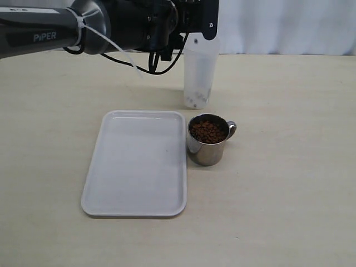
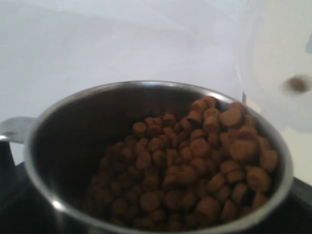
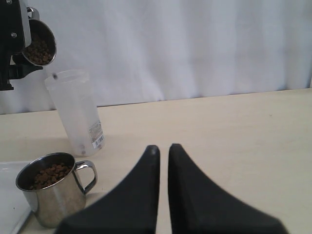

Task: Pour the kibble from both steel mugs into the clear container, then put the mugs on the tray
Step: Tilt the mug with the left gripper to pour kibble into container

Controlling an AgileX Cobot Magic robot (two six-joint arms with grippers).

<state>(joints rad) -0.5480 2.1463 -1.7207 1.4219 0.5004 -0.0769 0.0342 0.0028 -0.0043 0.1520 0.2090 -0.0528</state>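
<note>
My left gripper is shut on one steel mug, held high and tilted over the clear container. Kibble is piled against the mug's lower lip. One pellet is in the air at the container's mouth, and a few lie at the container's bottom. The other steel mug stands upright beside the tray's right edge, full of kibble. The white tray lies with nothing on it. My right gripper is shut on nothing, high over the table to the right of the standing mug.
The left arm reaches in from the upper left above the table. A white curtain hangs behind the table's far edge. Bare tabletop stretches to the right of the mug and the container.
</note>
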